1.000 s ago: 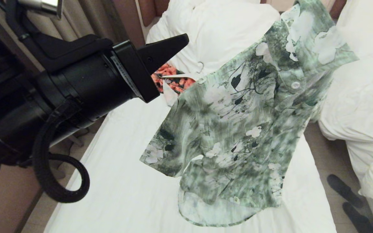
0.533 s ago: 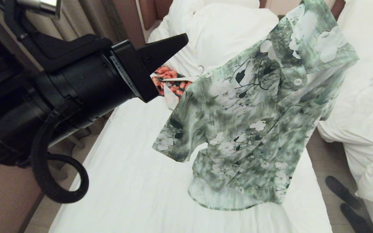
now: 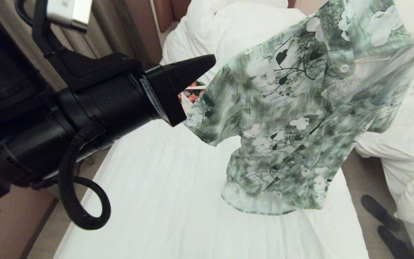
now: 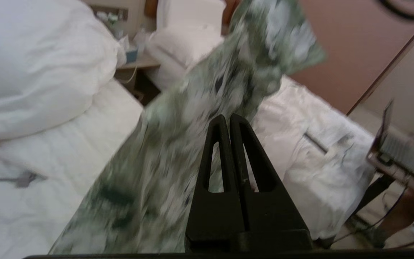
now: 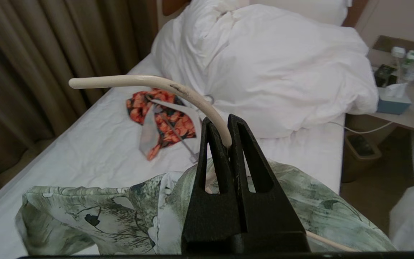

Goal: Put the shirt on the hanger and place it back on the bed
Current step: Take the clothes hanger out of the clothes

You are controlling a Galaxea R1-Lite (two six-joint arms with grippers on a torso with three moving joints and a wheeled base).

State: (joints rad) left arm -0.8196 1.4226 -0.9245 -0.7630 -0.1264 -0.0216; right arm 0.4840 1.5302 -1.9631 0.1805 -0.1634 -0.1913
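Right gripper (image 5: 227, 138): fingers pressed together on the curved neck of the hanger (image 5: 149, 83), a thin cream wire whose hook arcs away from the fingertips. The shirt (image 5: 131, 212) drapes from the hanger just below the fingers, collar uppermost. In the head view this gripper lies outside the picture; the shirt (image 3: 293, 118) hangs in the air at a tilt above the bed (image 3: 164, 201), its hem near the white sheet, and a short length of the hanger's cream wire shows inside the open collar.

Left gripper (image 3: 207, 62): fingers pressed flat against each other, holding nothing. The left arm reaches in from the left of the head view, roughly level, its tip pointing toward the shirt's near sleeve but apart from it. In the left wrist view the closed fingertips (image 4: 227, 120) point at the blurred green cloth (image 4: 192, 136).

On the bed near the bunched duvet (image 5: 264, 68) lies an orange-and-black garment (image 5: 164, 115). A second bed (image 3: 404, 144) stands to the right. No legible writing appears; the strip label on the left wrist cannot be read.
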